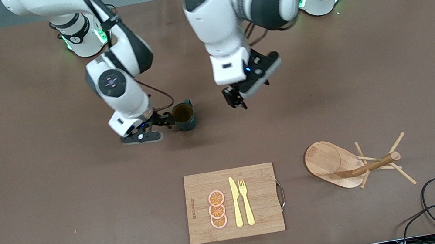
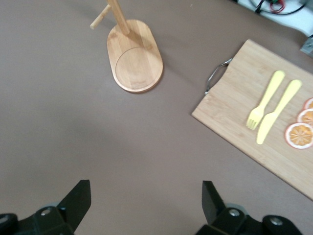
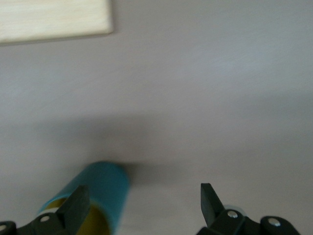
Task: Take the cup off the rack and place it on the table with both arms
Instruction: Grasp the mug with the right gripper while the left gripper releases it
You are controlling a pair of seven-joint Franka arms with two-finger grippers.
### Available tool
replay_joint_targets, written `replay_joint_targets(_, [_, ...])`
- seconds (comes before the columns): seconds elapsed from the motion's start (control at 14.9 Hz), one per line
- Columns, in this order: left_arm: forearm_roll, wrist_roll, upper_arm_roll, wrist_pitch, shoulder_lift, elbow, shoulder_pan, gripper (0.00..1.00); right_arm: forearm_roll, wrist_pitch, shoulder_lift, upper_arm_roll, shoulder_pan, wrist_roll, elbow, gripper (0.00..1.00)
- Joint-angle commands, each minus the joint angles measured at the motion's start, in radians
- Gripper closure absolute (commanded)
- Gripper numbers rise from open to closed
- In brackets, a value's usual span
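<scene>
the cup stands mid-table beside the right gripper, fingers apart, the left gripper spread above bare table, cutting board and rack near the front edge.

The right arm reaches down from its base, its wrist bent low so the right gripper sits close above the worktop, fingers spread wide with nothing between them. The left arm arches higher, its left gripper pointing downward in the air, fingers likewise wide apart and empty.
</scene>
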Motion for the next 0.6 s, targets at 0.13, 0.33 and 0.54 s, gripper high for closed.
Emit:
replay_joint_targets(0.13, [-0.111,0.3,-0.013,0.01,-0.019,0.017,0.194,0.0,0.013,0.04,0.014,-0.014,0.071,0.019,-0.049,0.0])
replay_joint_targets(0.33, [-0.16,0.501,-0.015,0.01,-0.026,0.022,0.3,0.0,0.013,0.112,0.014,-0.014,0.073,0.017,-0.105,0.0])
replay_joint_targets(0.54, [-0.163,0.656,-0.012,-0.001,-0.052,0.022,0.367,0.0,0.009,0.15,0.014,-0.014,0.073,0.004,-0.141,0.37])
